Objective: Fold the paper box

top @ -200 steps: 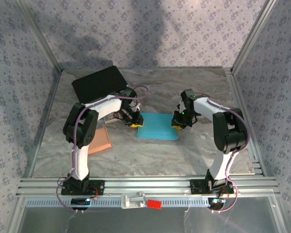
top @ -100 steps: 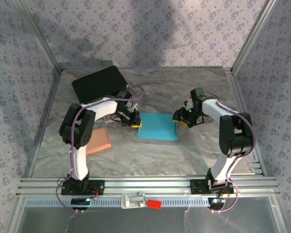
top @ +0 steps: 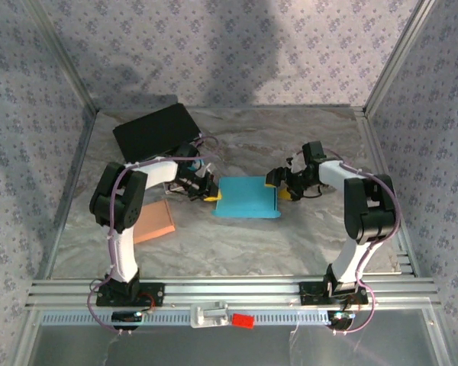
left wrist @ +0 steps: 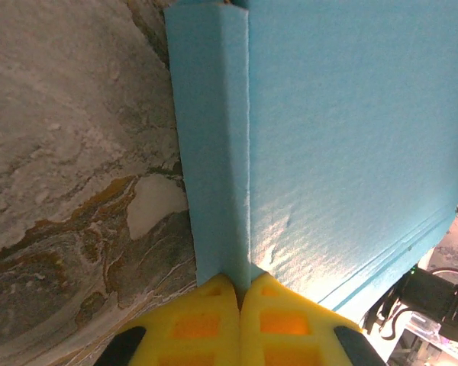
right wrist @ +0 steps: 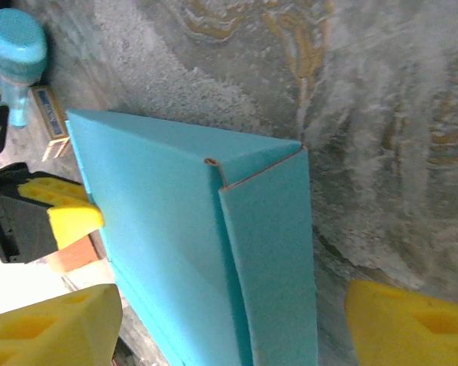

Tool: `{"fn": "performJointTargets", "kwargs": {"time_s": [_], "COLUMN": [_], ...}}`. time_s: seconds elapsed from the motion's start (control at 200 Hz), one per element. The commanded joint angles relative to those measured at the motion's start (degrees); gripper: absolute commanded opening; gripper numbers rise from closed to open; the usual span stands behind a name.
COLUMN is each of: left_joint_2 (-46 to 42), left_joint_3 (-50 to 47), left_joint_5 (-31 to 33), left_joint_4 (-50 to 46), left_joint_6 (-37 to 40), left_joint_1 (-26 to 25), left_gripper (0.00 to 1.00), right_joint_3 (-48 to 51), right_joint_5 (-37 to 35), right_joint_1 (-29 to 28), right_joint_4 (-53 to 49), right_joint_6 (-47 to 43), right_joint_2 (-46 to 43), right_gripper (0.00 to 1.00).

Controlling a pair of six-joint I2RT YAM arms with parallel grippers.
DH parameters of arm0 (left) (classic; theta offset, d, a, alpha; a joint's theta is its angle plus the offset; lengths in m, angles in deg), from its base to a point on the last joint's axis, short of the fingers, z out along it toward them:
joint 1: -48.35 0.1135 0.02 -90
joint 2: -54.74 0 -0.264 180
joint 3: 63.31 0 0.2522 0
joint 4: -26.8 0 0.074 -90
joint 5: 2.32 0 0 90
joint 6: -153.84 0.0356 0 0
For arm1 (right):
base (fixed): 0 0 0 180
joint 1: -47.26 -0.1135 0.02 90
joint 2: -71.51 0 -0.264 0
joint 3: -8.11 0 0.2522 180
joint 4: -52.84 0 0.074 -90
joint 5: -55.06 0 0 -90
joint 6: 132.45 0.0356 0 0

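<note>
The blue paper box [top: 244,197] lay centred on the table [top: 214,244]. Within the last second the right gripper [top: 278,188] had spread around its raised right flap [right wrist: 271,259]. The left gripper [left wrist: 239,320] pinched the left flap [left wrist: 210,152], so the side folds seemed underway.

Matt, finely grained paper box [top: 246,197]; smooth marbled table [top: 290,229].

Blue paper box [top: 246,197] (side flaps raised).

Black tray [top: 154,128] and orange sheet [top: 159,221] lie on marble table [top: 237,244].
</note>
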Motion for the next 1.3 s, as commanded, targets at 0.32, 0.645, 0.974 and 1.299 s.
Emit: {"fn": "performJointTargets", "kwargs": {"time_s": [0.32, 0.645, 0.974, 1.299], "left_joint_2": [2.37, -11.55, -26.43, -22.33], "left_joint_3": [-3.11, 4.19, -0.16, 0.59], "left_joint_5": [6.58, 20.91, 29.8, 41.1], "left_joint_4": [-1.45, -6.0, -2.68, -6.35], "left_joint_6": [-1.69, 4.96, 37.0, 48.76], "left_joint_1": [2.0, -2.9, -19.77, -26.52], "left_gripper": [0.0, 0.24, 0.27, 0.37], "right_joint_3": [1.75, 2.14, -3.01, -3.62], "right_joint_5": [6.49, 9.29, 13.63, 16.52], "right_joint_1": [-4.89, -3.84, 0.38, 2.02], "right_joint_4": [7.16, 8.98, -3.59, -13.2], "right_joint_6": [6.88, 22.37, 27.08, 31.51], "right_joint_2": [0.11, -0.36, -0.06, -0.11], "right_gripper": [0.63, 0.39, 0.33, 0.3]}}
